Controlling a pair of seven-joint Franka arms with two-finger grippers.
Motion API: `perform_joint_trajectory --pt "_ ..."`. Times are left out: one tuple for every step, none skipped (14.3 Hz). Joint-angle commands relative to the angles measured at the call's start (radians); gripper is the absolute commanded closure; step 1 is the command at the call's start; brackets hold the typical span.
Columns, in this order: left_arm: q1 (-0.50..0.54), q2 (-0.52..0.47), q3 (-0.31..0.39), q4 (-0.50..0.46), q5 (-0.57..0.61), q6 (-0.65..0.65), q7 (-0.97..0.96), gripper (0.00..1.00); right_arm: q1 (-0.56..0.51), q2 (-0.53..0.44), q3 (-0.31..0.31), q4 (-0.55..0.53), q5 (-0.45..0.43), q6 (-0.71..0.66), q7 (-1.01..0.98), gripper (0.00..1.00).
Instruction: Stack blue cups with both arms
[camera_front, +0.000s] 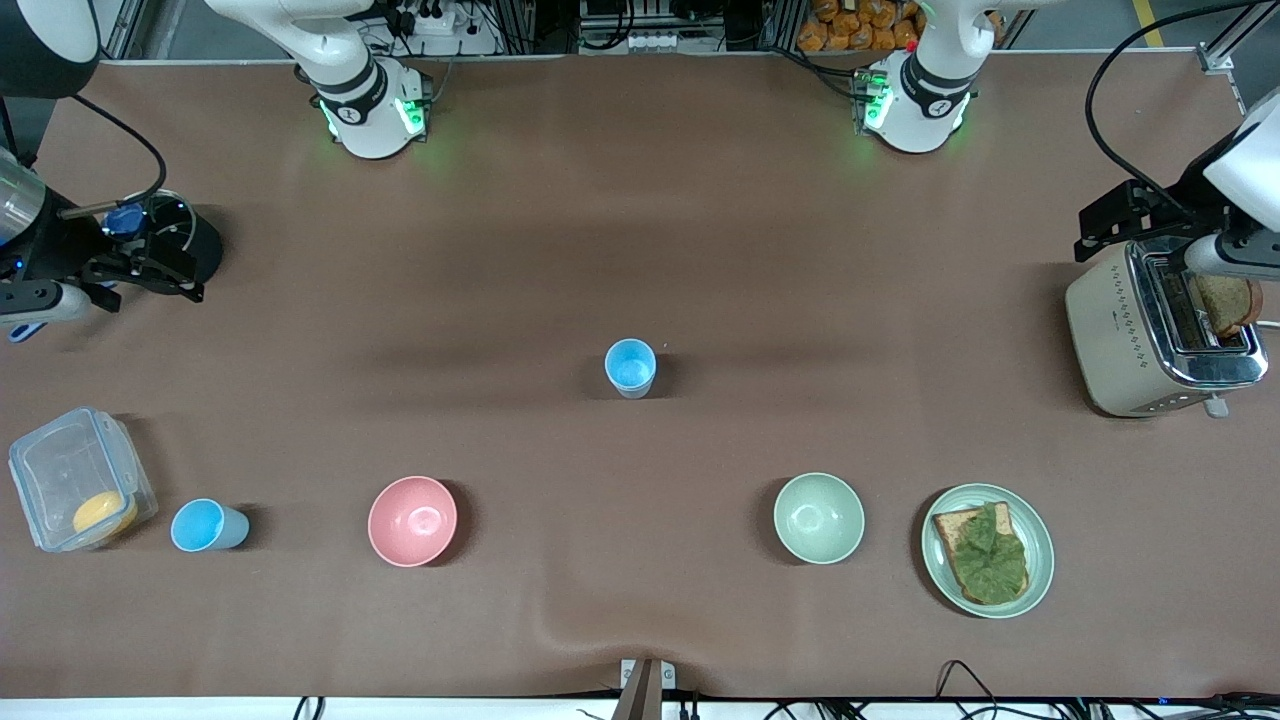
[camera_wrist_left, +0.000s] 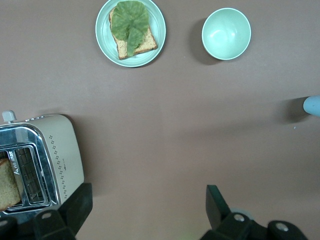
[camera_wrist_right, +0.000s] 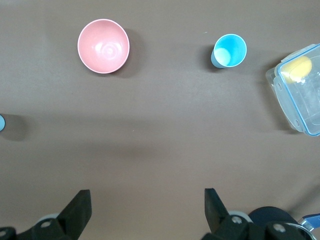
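both end effectors open, raised at table ends, blue cups (camera_front: 630, 366) (camera_front: 205, 526) well apart

High front camera, two downward wrist cameras

You have two light-blue cups, both upright and open-mouthed, well apart: one cup (camera_front: 630, 367) mid-table, the other cup (camera_front: 205, 526) nearer the front camera, toward the right arm's end
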Motion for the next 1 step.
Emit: perform_joint_trajectory --pt "-0.002 0.014 -0.013 0.028 -0.009 -0.012 -0.062 0.0 -0.021 -0.006 0.013 0.005 0.001 -0.014 -0.004 0.0"
